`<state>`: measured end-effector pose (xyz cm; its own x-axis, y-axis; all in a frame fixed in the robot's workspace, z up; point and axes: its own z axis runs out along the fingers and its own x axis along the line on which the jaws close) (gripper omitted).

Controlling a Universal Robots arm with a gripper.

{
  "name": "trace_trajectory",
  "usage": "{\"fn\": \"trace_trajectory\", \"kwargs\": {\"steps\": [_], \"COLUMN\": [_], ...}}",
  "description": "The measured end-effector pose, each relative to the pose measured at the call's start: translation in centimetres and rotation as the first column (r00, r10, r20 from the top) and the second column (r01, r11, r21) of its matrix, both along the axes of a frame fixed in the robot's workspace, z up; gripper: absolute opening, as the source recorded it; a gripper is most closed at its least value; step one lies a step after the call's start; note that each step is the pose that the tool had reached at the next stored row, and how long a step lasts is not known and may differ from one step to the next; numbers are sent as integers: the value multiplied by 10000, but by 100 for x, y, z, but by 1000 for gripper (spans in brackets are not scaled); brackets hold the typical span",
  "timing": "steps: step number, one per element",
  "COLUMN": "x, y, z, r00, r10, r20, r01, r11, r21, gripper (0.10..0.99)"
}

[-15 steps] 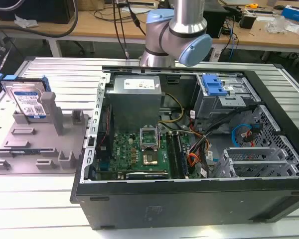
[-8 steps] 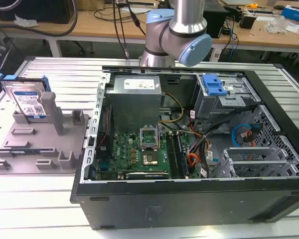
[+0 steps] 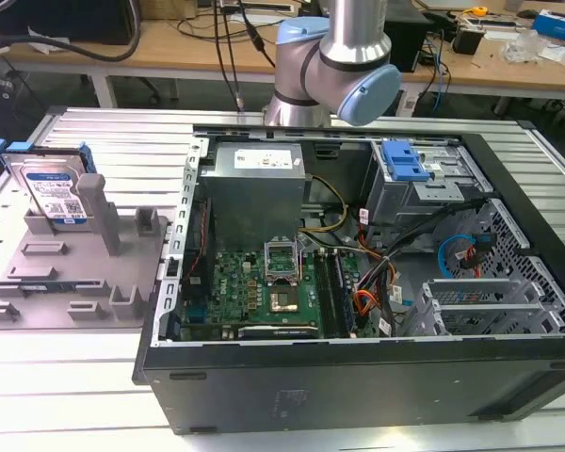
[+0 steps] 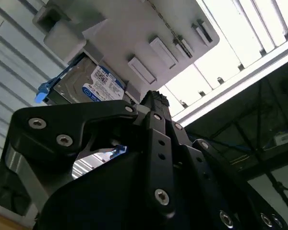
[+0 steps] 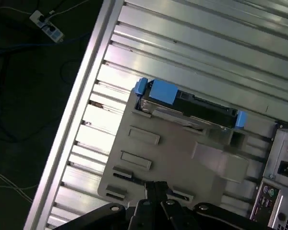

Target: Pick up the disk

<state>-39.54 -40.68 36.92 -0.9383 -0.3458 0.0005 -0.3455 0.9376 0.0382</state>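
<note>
Exterior view: disk on edge in grey holder, propped against post, likely to leave top edge free for grasp. First wrist view: pincer pressed together, empty, over holder, well apart from disk.

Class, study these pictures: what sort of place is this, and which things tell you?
Probably a robotics lab or workshop: a robot arm stands behind an open computer case, a disk sits in a grey holder on a slatted metal table, and cluttered workbenches lie beyond.
</note>
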Motion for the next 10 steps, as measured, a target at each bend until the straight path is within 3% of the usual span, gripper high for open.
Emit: {"fn": "trace_trajectory", "kwargs": {"steps": [2,6,9,10], "x": [0,0,0,0], "y": [0,0,0,0], "z": [0,-1,-2,-1], "r00": [9963,9802,9552,9440], "r10": [865,1982,2959,3301], "r20": [0,0,1,0], "r01": [-865,-1982,-2959,-3301], "r11": [9963,9802,9552,9440], "r21": [0,0,0,0], "gripper": [106,106,106,106]}}
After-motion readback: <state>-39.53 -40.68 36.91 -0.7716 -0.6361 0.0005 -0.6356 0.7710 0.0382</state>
